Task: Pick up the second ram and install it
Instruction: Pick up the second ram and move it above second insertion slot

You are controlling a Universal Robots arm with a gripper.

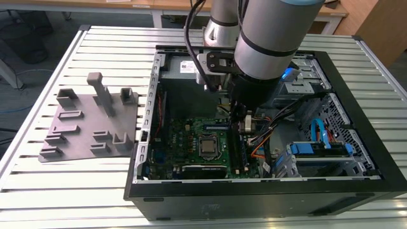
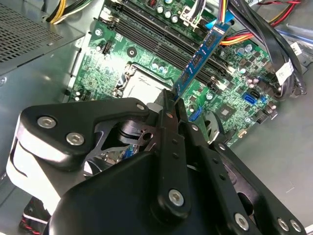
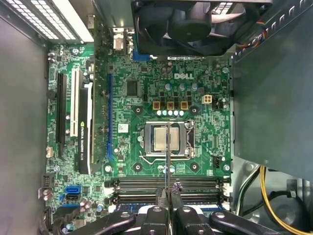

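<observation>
Green motherboard spreads beneath me inside the open case, which stands on the slatted metal desk and takes up its middle and the side at the exterior view's right. My gripper is closed on the ram, pinching it by one end so that the long narrow board sticks out past the fingertips towards the motherboard. In the second wrist view it looks bluish with black chips on its face, and it crosses the black slots at an angle, seated in none of them. In the first wrist view the ram shows edge-on as a thin line running from my gripper over the slots and across the silver socket. Whether its far end touches anything I cannot tell. In the exterior view my gripper hangs low inside the case. A grey fixture with upright posts lies near the desk's edge at the exterior view's left, well apart from me.
</observation>
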